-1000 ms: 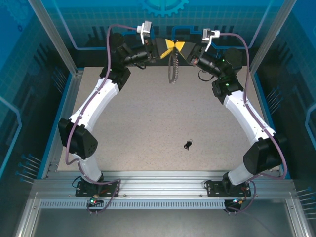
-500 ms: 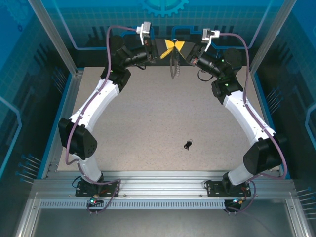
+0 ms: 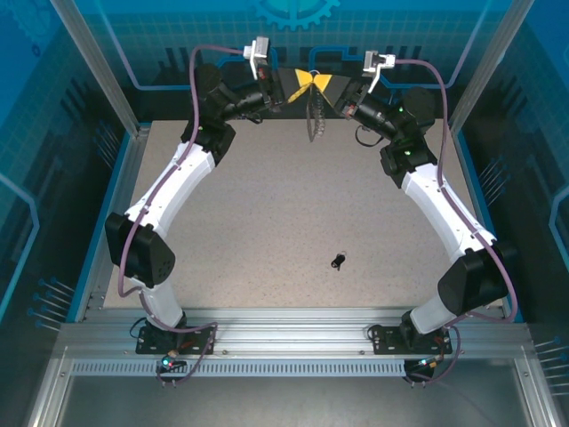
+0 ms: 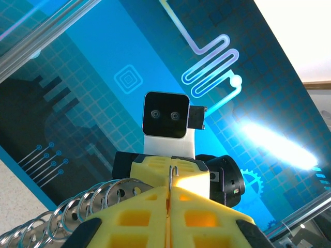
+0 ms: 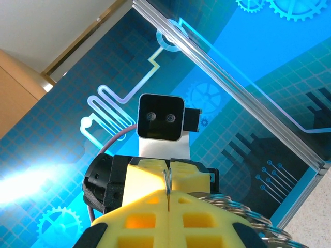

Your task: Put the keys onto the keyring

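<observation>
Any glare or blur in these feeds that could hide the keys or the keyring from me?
Left wrist: hard glare on the blue panel at right; the keyring rings near the lens look soft. Right wrist: a similar flare at lower left, rings clear of it. Top external: even light, the keys tiny but sharp.

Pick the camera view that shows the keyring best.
Top external: the keyring hangs in full view, though small. Left wrist catches a row of its rings at the lower left; right wrist, a few at the lower right.
</observation>
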Controlling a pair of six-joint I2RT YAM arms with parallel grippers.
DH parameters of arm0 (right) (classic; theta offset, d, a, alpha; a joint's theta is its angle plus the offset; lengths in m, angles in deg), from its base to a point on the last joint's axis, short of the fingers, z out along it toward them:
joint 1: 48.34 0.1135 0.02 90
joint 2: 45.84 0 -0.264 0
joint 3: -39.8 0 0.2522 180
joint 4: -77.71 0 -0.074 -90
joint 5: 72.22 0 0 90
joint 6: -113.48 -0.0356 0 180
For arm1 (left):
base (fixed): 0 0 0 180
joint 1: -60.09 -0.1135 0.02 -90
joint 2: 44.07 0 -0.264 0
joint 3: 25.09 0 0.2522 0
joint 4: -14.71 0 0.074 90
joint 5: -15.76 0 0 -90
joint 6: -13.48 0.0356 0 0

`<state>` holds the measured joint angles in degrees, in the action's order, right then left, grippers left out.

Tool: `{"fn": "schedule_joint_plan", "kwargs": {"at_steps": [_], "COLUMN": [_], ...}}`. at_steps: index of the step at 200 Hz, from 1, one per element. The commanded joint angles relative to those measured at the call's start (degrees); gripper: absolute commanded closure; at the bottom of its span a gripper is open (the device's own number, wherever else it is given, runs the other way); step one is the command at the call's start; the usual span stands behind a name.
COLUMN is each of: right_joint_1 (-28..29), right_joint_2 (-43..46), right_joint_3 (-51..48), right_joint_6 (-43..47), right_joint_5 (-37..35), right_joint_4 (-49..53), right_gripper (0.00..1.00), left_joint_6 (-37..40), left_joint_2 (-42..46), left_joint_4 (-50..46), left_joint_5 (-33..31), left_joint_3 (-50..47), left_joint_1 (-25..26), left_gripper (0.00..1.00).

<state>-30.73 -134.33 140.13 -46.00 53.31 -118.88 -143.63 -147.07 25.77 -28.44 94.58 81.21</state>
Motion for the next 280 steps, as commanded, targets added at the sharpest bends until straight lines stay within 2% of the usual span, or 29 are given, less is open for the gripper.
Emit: {"fn": "schedule_joint_plan", "kwargs": {"at_steps": [1, 13, 52, 78, 90, 105, 146, 184, 203, 229, 247, 280], "right_joint_1": [1.2, 1.2, 1.5, -0.4, -2.4, -5.0, -9.3, -9.1, -8.3, -4.6, -2.3, 0.8], "right_joint_2": [0.7, 0.5, 0.7, 3.5, 5.8, 9.1, 13.5, 14.0, 14.3, 13.9, 12.2, 10.1], "right_joint_3": [0.5, 0.7, 1.2, -0.9, -2.4, -4.6, -6.3, -12.9, -18.2, -25.6, -28.9, -33.5], "right_joint_6": [-0.1, -0.3, 0.6, 2.4, 3.8, 5.9, 18.9, 27.9, 29.5, 31.0, 31.8, 30.9], "right_joint_5": [-0.5, -0.5, 0.2, -1.8, -2.8, -4.7, -8.4, -12.2, -15.4, -22.8, -27.1, -27.4], "right_joint_4": [-1.8, -1.9, -0.1, 5.1, 9.3, 17.4, 49.6, 67.8, 72.6, 75.7, 77.4, 75.2], "right_gripper": [1.0, 1.0, 1.0, 0.58, 0.5, 0.47, 0.46, 0.5, 0.55, 0.57, 0.61, 0.65], "left_joint_6": [-0.4, -0.6, -0.1, 2.5, 4.7, 7.1, 19.4, 33.9, 39.2, 43.5, 43.4, 42.5], "left_joint_2": [1.9, 2.0, 2.2, 3.4, 4.5, 5.8, 9.9, 14.4, 15.7, 17.5, 18.7, 19.6], "left_joint_4": [4.3, 5.0, 6.4, 5.5, 4.0, 2.5, -8.7, -21.5, -27.0, -31.0, -30.3, -29.7], "left_joint_5": [-0.1, -0.3, -0.1, 0.0, 0.0, 0.1, 0.1, -3.7, -5.5, -8.0, -8.1, -7.7], "left_joint_3": [-0.8, -1.3, -1.5, -2.5, -3.6, -5.2, -8.9, -13.4, -14.7, -17.3, -19.4, -20.9], "left_joint_1": [0.4, 0.3, 0.3, 0.1, -0.1, -0.5, -0.6, -0.6, -0.6, -0.6, -0.6, -0.5], "left_gripper": [0.97, 1.0, 1.0, 1.0, 1.0, 1.0, 1.0, 1.0, 1.0, 1.0, 1.0, 1.0]}}
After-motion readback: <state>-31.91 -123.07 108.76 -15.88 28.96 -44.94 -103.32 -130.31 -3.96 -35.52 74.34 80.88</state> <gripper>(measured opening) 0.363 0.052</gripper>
